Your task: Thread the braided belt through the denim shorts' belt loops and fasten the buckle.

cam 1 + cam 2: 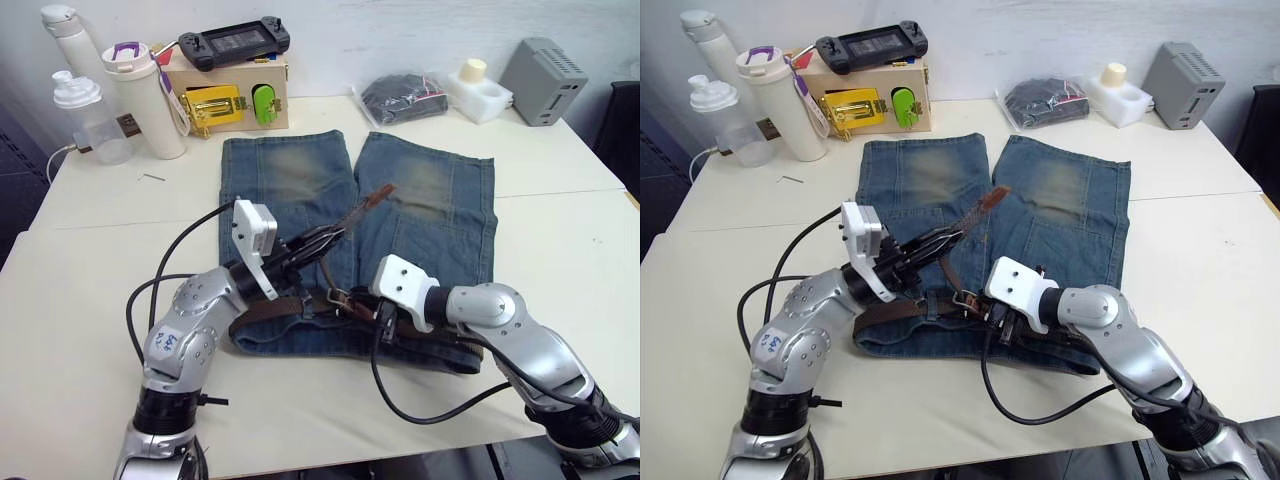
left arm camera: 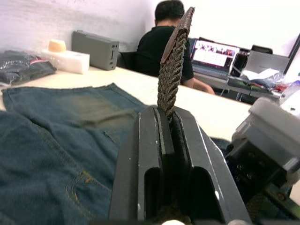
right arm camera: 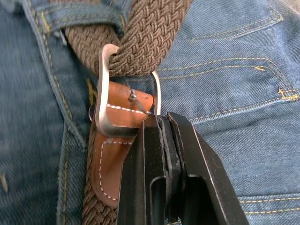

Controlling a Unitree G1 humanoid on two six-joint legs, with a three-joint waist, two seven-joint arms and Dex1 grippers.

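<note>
Left gripper (image 1: 330, 236), mid-frame, is clamped on the braided belt (image 2: 172, 65) w/ the free end sticking up over the denim shorts (image 1: 440, 215). Right gripper (image 3: 157, 123) has its fingers pressed together right at the buckle (image 3: 105, 91) near the waistband, lower center. Can't tell if anything's pinched there, and the arms hide part of the belt.

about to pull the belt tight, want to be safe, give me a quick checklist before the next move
1. Left gripper shut on the braided belt free end: ok.
2. Belt passed through the buckle frame: ok.
3. Right gripper fingers shut at the buckle edge: ok; firm hold on it: cannot tell.
4. Prong seated in the weave: cannot tell.
5. Belt through every loop of the denim shorts: cannot tell.
6. Free end lifted off the denim: ok.
</note>
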